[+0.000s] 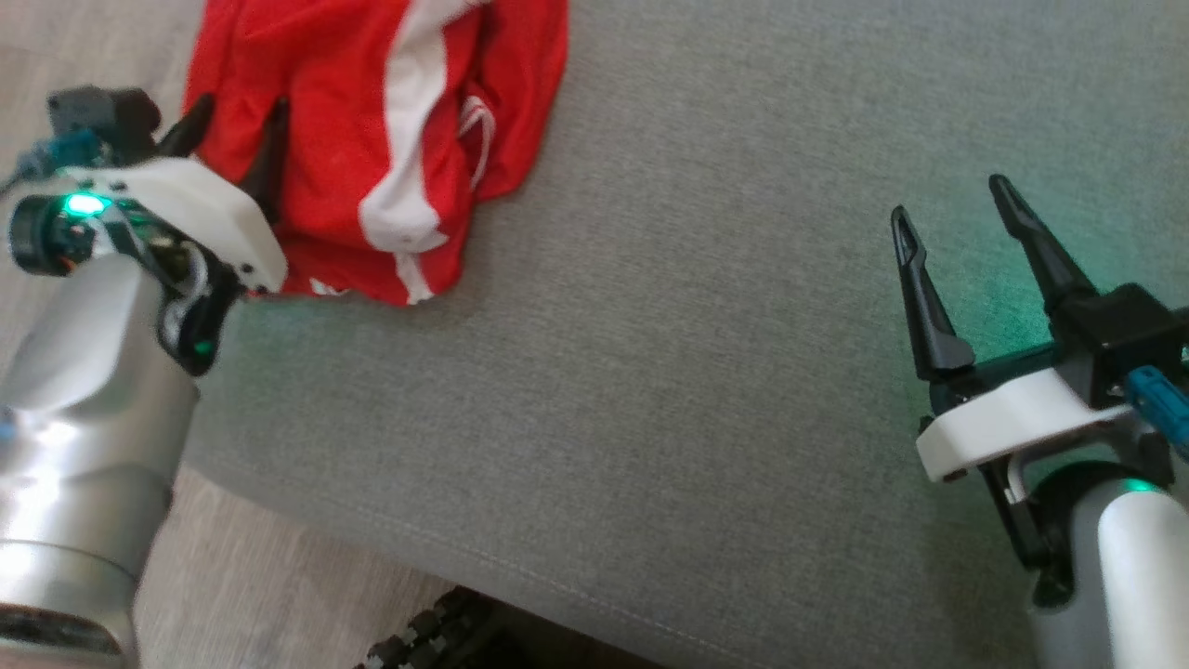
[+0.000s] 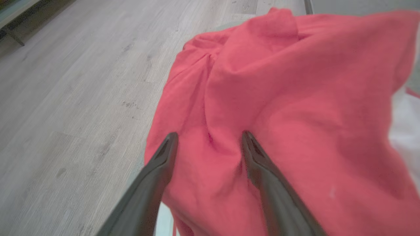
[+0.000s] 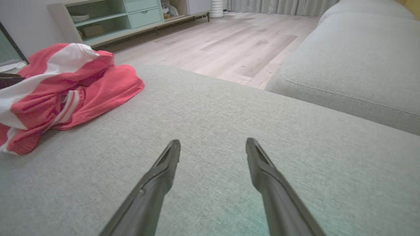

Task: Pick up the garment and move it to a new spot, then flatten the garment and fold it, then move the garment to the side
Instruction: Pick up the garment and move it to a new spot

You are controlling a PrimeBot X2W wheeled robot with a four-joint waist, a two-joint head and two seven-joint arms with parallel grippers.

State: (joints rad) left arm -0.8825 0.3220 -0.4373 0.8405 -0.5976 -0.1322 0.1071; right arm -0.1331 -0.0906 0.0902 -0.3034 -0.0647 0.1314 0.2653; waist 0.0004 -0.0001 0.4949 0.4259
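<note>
Underfoot: pale plank floor (image 3: 229, 42), running back to a low mint-and-cream shelf unit (image 3: 108, 19) against the wall.
Seat: a broad grey fabric cushion (image 1: 650, 372), with a second grey cushion (image 3: 354, 65) near it across a strip of floor.
Garment: red with white stripes (image 1: 344, 139), crumpled in a heap at the left end of the seat.
Head view: takes in both arms and the heap together.
Right wrist view: adds the room behind, the shelves and the neighbouring cushion.
Left wrist view: brings the red cloth close, with its folds and the floor just past its edge.
Left gripper (image 1: 243, 102): reaches forward onto the heap, jaws spread wide, a ridge of cloth between the fingers, nothing pinched.
Right gripper (image 1: 949, 197): low over bare cushion, well apart from the garment, jaws spread, holding nothing.
</note>
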